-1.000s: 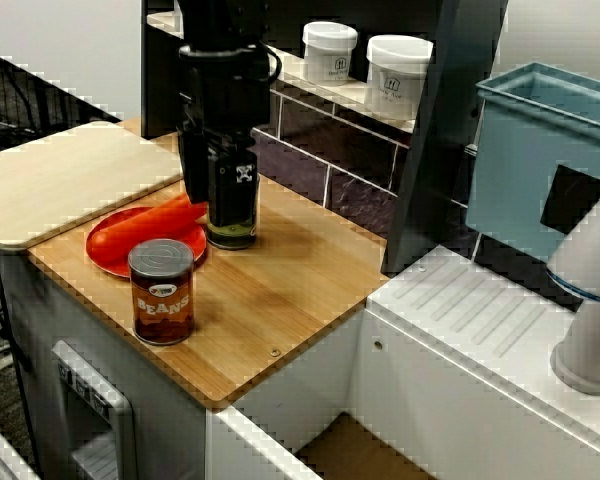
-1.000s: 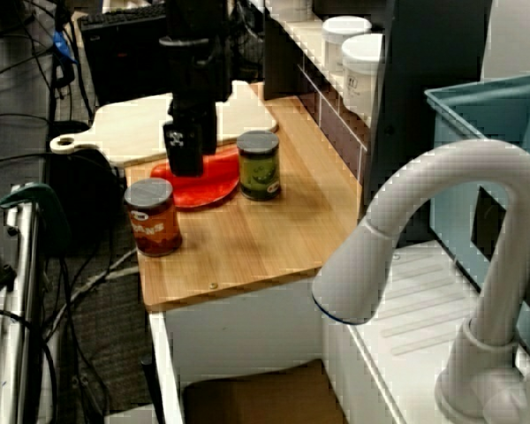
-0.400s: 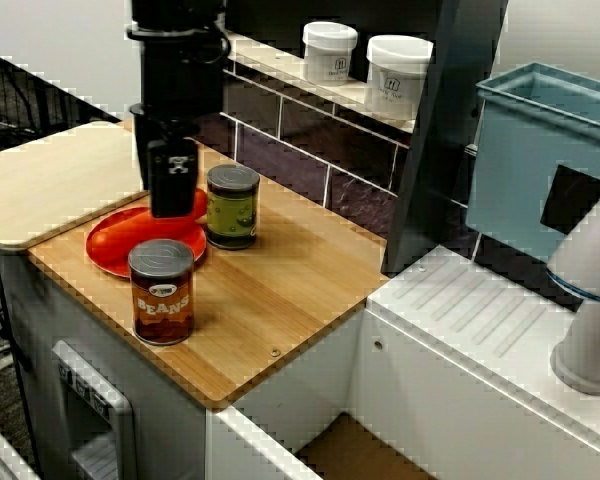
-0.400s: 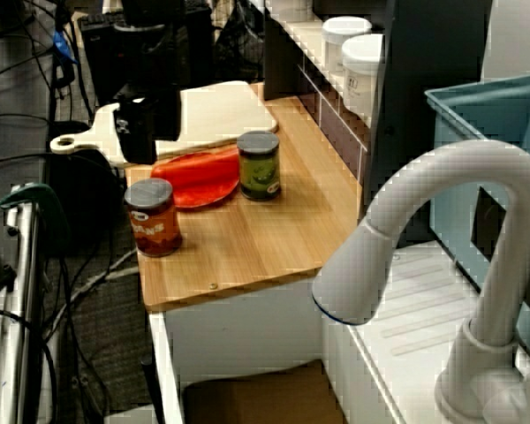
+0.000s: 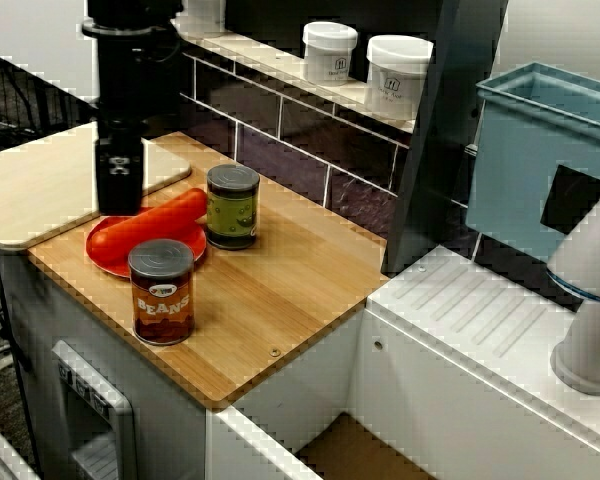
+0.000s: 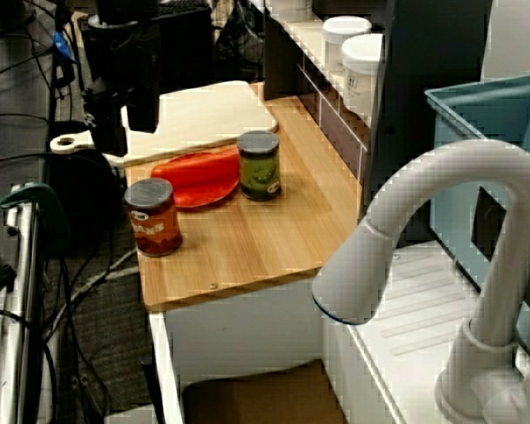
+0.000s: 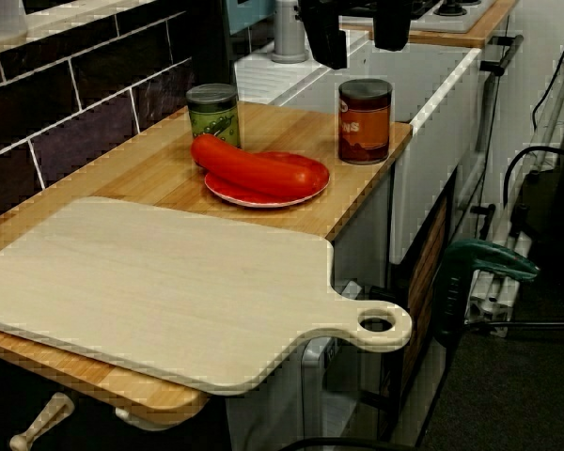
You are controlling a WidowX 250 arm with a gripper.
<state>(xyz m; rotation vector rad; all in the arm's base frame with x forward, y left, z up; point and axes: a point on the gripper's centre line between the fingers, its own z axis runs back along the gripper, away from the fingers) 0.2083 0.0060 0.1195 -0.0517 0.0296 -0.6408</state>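
My black gripper (image 5: 118, 200) hangs open and empty above the near corner of the pale wooden cutting board (image 5: 50, 180), just left of the red plate (image 5: 110, 256). In the view from beyond the cutting board its two fingers (image 7: 324, 38) stand apart with nothing between them. A long red vegetable (image 5: 150, 222) lies on the plate. A green can (image 5: 232, 205) stands upright behind the plate, and a brown beans can (image 5: 161, 291) stands near the counter's front edge. In the view past the tap the gripper (image 6: 122, 141) is up and left of the plate (image 6: 199, 192).
Two white jars (image 5: 330, 50) (image 5: 398, 75) sit on the shelf above the dark tiled wall. A dark post (image 5: 435, 130) rises at the counter's right end. A blue bin (image 5: 545, 160) and a white tap (image 6: 442, 238) stand over the sink side.
The gripper has left the green can, moved left across the plate and risen; it now hangs over the cutting board's edge. The green can stands free.
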